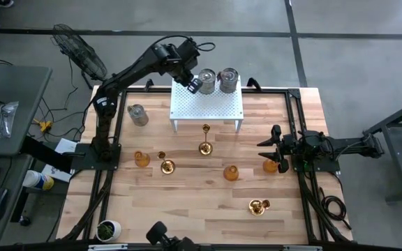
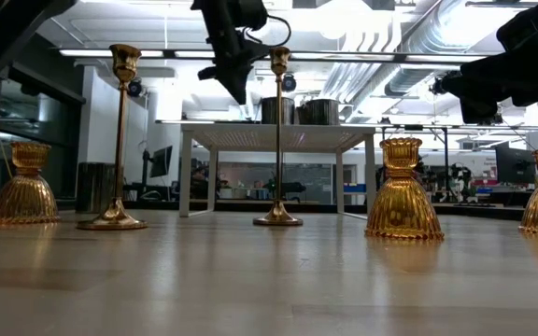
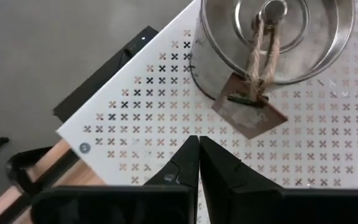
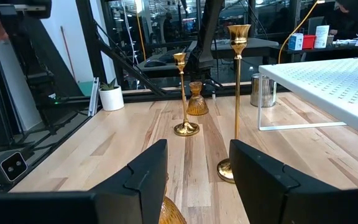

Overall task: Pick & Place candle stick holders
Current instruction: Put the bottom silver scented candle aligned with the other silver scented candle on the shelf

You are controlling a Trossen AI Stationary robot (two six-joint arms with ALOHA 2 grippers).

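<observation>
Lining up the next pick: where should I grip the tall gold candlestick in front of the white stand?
Grip the tall gold candlestick on its slim stem, mid-height, coming in level from the side. It stands upright on a small round base; the stem is its only narrow part.

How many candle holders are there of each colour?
Silver holders: 3
Amber holders: 3
Gold holders: 3
Total: 9
</observation>
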